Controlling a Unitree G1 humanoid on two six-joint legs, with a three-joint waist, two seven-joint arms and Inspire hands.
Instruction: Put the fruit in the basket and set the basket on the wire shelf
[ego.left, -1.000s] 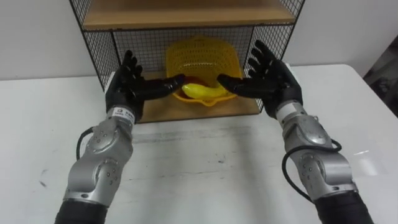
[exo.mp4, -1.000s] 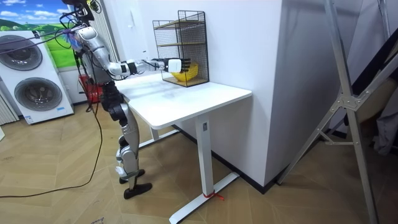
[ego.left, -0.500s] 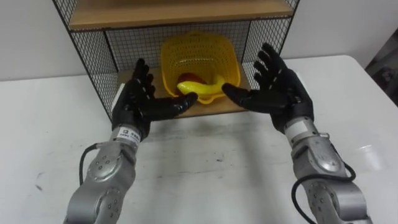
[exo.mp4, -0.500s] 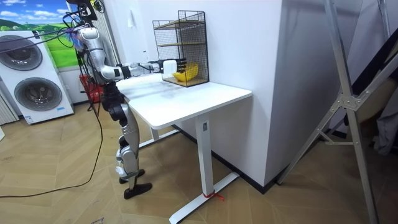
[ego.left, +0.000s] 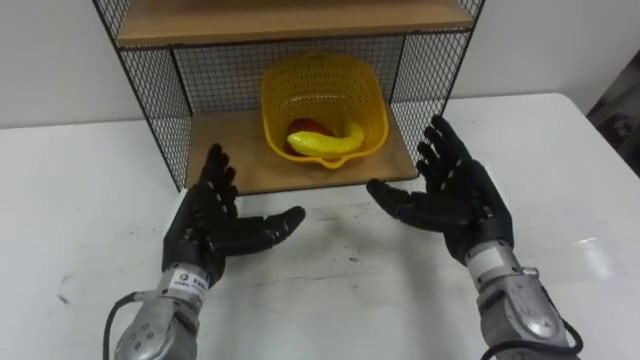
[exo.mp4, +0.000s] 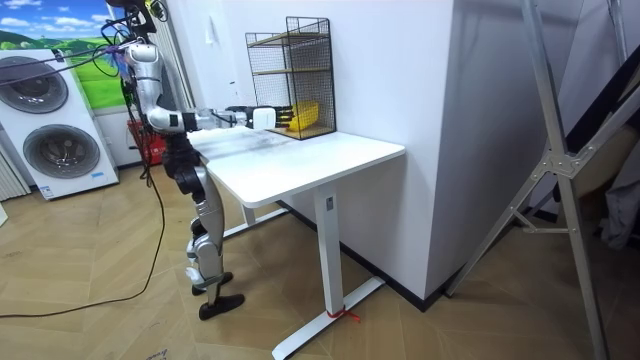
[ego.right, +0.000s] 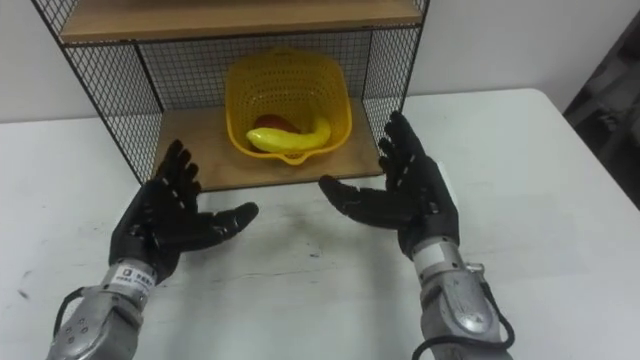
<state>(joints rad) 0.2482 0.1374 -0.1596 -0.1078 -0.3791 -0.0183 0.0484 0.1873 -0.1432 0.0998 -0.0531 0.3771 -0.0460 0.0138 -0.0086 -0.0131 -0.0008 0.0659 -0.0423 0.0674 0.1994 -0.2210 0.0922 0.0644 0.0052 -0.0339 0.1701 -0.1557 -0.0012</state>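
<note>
A white table (exo.mp4: 320, 160) stands on a wood floor (exo.mp4: 100, 320) against a white wall (exo.mp4: 380, 60). Two washers (exo.mp4: 55, 150) stand at the room view's left, a grey metal frame (exo.mp4: 562, 160) at its right.

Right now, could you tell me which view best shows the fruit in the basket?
The left eye view: it looks into the yellow basket, showing the banana and a red fruit behind it. The right eye view nearly matches; the room view gives a yellow patch.
</note>
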